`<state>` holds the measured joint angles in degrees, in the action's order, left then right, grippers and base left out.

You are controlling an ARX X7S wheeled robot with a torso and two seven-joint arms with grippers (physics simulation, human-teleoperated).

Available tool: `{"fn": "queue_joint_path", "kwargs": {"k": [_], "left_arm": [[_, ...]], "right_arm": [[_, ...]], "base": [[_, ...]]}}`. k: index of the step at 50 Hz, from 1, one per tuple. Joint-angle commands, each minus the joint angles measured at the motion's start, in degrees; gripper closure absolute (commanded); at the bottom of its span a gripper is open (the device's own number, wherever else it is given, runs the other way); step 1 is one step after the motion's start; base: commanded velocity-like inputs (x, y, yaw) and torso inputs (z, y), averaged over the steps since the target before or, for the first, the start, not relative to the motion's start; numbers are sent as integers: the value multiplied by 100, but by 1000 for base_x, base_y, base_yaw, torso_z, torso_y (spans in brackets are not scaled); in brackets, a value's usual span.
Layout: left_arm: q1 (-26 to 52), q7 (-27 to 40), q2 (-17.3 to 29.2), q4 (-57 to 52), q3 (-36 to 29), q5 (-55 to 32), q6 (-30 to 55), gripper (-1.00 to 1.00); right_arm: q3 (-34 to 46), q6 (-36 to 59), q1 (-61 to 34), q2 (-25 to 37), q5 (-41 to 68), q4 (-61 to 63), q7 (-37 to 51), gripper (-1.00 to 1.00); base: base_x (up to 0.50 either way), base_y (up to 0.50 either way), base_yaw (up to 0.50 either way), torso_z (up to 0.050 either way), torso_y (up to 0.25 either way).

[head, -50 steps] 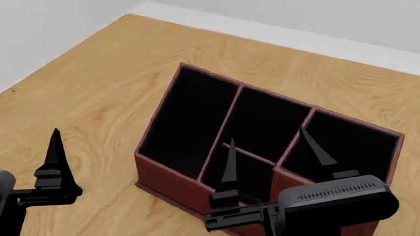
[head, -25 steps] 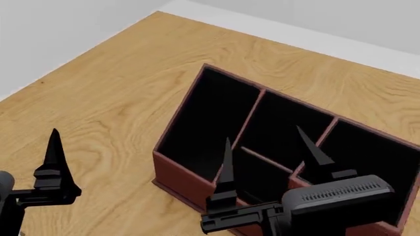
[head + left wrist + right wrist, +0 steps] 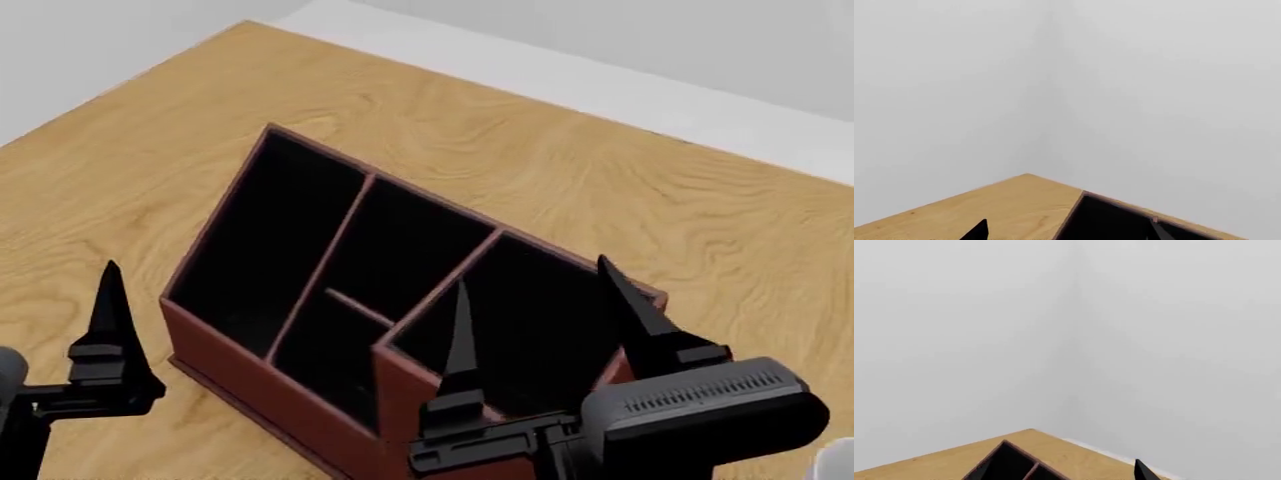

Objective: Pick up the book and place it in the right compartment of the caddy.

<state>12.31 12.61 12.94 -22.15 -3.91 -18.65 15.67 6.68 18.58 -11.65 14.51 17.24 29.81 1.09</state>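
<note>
Book not in any view, so pickup isn't done, task looks barely started. Right gripper [image 3: 541,305]: fingers spread apart, nothing between them, hovering over the caddy's [image 3: 267,345] near side. Left gripper [image 3: 111,330]: both fingertips visible, spread apart, holds nothing visible. Right compartment [image 3: 534,320], the tall one, empty, black inside. Caddy sits around the middle of the head view. Left to do: find book, grasp, place

Reddish-brown caddy [image 3: 254,365] stands on wood, its tall right compartment [image 3: 514,330] empty.
</note>
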Motion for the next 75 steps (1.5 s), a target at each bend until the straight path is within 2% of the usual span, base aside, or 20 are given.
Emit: {"fn": "queue_joint_path", "kwargs": {"k": [1, 4, 6, 30, 36, 50, 58, 63, 65, 68, 72, 74, 75], "left_arm": [[6, 35, 26, 8, -20, -29, -9, -100], [1, 46, 35, -15, -33, -36, 3, -100], [4, 48, 40, -5, -33, -40, -6, -100], [1, 117, 102, -59, -48, -104, -16, -100], [-2, 142, 122, -104, -40, -137, 3, -100], [-1, 185, 150, -109, -53, -163, -14, -100], [10, 198, 167, -97, -50, -196, -23, -100], [35, 236, 210, -173, -6, -262, 65, -100], [61, 266, 230, -152, 32, -274, 100, -100], [69, 383, 277, -328, 104, -322, 265, -100], [46, 470, 323, -531, 176, -407, 402, -100], [46, 504, 344, -609, 228, -454, 444, -100], [56, 536, 362, -645, 272, -485, 492, -100]], "right_arm": [[2, 16, -26, 3, 18, -44, 94, -100], [71, 3, -31, 37, -253, -31, 241, -100], [250, 503, -139, 96, -703, 34, 580, -100], [196, 266, -80, 95, -406, 67, 508, -100], [165, 214, -71, 104, -176, 60, 372, -100], [172, 223, -71, 145, -107, 51, 387, -100], [179, 290, -84, 176, -68, 102, 417, -100], [349, 1360, -328, 259, -48, 621, 751, -100], [166, 1666, -360, 188, 341, 878, 756, -100], [58, 2686, -626, 185, 660, 1426, 1065, -100], [-96, 4332, -1257, 156, 1202, 2246, 1462, -100], [-255, 5453, -1759, 19, 1540, 2656, 1745, -100], [-499, 6313, -2149, -187, 1840, 2888, 1859, -100]], "base": [[0, 0, 0, 0, 0], [-7, 8, 1, 0, 0], [-1, 1, 0, 0, 0], [0, 0, 500, 0, 0], [-9, 14, 0, 0, 0], [307, -394, 0, 0, 0], [6, -8, 0, 0, 0], [0, 0, 0, 0, 0], [0, 0, 0, 0, 0], [-1, 1, 0, 0, 0], [0, 0, 0, 0, 0], [0, 0, 0, 0, 0], [0, 0, 0, 0, 0]]}}
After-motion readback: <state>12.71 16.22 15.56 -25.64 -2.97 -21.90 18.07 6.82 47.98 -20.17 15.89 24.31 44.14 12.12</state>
